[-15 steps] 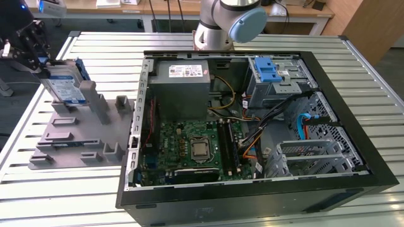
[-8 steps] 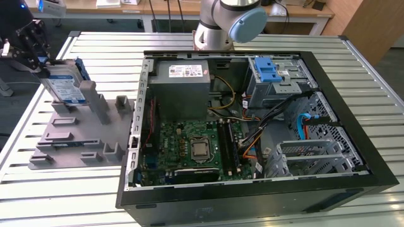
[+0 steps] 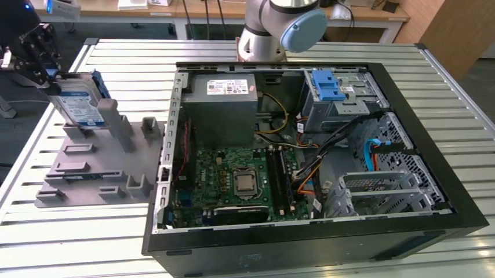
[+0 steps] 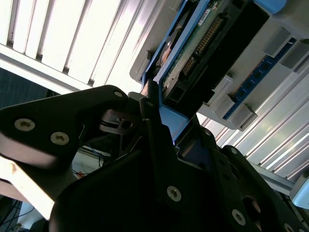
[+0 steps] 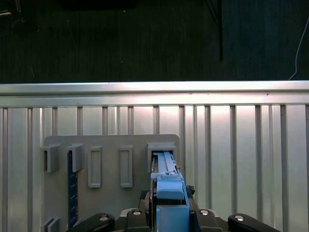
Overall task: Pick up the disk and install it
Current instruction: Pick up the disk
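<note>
The end effector hangs over the desk at the exterior view's left, well apart from the open case. Its black fingers are pressed together on the disk, pinching the upper end by the blue bracket that frames it. In the second wrist view the end effector flanks that bracket on both sides, and beyond it the disk shows its edge with a row of connector pins.

The disk stands on edge, a little tilted, its white-and-blue label facing the exterior camera. Its lower end is at the grey holder, a flat plate with upright posts and slots lying on the desk just beside the case. In the first wrist view the disk runs from the end effector down to a slot at one end of the holder, with the other slots in a row beside it. Whether the lower edge is seated in that slot or just clear of it cannot be told.

Inside the case lie the grey power supply, the motherboard below it, and a metal cage with a blue latch at the far corner, toward the exterior view's right
</note>
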{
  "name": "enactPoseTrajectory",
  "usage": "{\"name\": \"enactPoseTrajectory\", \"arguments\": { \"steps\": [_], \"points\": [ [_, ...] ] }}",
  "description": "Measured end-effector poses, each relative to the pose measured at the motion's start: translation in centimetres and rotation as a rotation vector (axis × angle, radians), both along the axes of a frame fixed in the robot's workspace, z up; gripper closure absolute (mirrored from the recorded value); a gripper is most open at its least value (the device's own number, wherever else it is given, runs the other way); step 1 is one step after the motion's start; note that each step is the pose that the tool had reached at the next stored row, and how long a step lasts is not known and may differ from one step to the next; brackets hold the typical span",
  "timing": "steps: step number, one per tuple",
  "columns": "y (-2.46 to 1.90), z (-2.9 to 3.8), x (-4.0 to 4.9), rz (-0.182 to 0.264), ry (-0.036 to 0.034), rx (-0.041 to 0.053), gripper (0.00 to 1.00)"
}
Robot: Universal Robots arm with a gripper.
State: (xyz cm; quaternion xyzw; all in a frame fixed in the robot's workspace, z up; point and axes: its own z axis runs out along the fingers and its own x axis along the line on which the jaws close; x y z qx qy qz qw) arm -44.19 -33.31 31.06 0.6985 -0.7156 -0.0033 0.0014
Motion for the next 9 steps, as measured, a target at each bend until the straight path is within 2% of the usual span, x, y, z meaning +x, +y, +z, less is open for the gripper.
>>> {"name": "enactPoseTrajectory", "arguments": {
  "steps": [9],
  "points": [
    [0.0,0.49,0.0,0.0,-0.0003,0.0001,0.64]
  ]
}}
